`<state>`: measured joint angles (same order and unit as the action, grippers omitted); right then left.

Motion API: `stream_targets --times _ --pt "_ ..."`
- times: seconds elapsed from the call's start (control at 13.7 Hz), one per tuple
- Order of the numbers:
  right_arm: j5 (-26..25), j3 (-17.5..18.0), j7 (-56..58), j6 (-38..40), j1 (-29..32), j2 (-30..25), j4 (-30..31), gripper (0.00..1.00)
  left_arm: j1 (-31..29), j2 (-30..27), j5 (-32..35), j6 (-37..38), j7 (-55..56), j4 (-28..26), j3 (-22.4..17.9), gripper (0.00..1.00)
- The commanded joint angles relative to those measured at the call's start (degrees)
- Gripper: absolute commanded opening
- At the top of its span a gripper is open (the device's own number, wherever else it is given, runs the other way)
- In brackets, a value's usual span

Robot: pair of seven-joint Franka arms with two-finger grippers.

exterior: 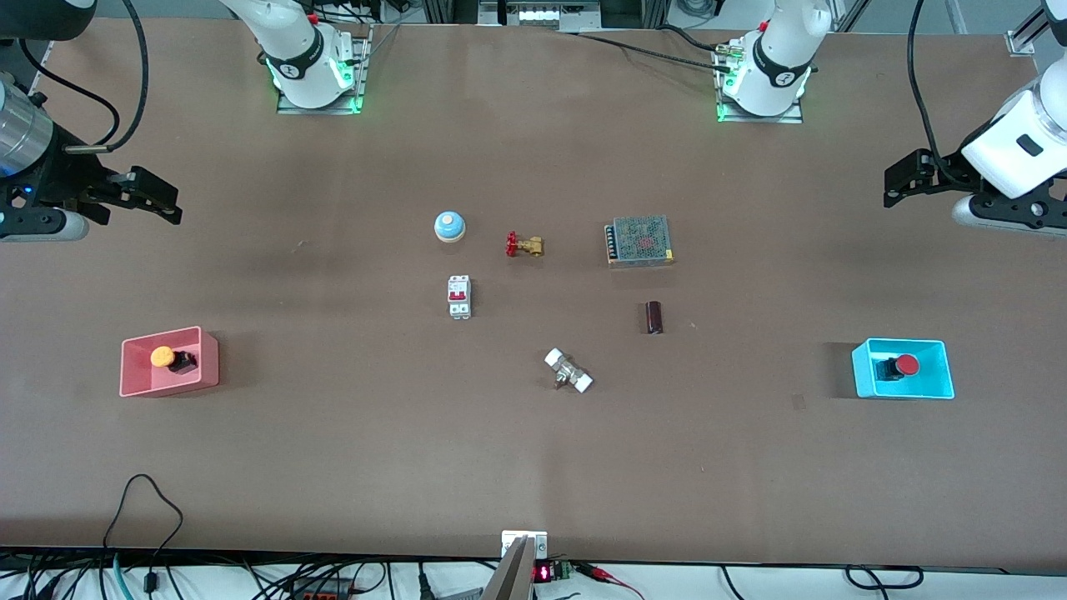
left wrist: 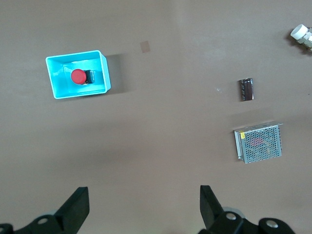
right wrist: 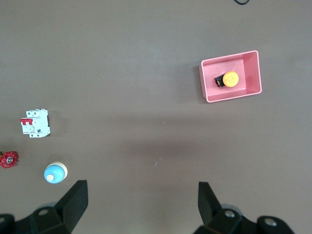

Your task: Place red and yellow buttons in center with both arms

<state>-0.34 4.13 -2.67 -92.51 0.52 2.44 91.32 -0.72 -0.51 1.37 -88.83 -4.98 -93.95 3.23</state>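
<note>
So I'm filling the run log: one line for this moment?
red button in cyan bin | yellow button in pink bin | left end effector, right end effector open, raised

No legible text on any item, red digits on display (exterior: 542, 573) at table edge unreadable

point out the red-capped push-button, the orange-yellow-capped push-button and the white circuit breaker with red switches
red-capped push-button (exterior: 906, 364), front view, on its round cap
orange-yellow-capped push-button (exterior: 162, 357), front view, on its round cap
white circuit breaker with red switches (exterior: 459, 297), front view, middle of its body
</note>
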Motion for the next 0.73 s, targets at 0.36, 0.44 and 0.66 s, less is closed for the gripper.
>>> stream_targets --times 0.36,0.44,0.66 --pt "-0.28 -0.44 -0.93 0.05 -0.61 0.63 -0.53 1.0 0.02 -0.63 -0.49 1.21 0.24 0.52 -0.07 1.0" --pt "-0.28 -0.44 -0.67 0.04 -0.61 0.81 -0.44 1.0 -0.16 -0.28 -0.49 1.12 0.15 0.52 -0.24 1.0" --pt "-0.28 -0.35 0.03 -0.13 -0.17 2.73 -0.09 1.0 -1.73 1.64 -0.75 1.47 0.41 1.92 -0.95 1.0"
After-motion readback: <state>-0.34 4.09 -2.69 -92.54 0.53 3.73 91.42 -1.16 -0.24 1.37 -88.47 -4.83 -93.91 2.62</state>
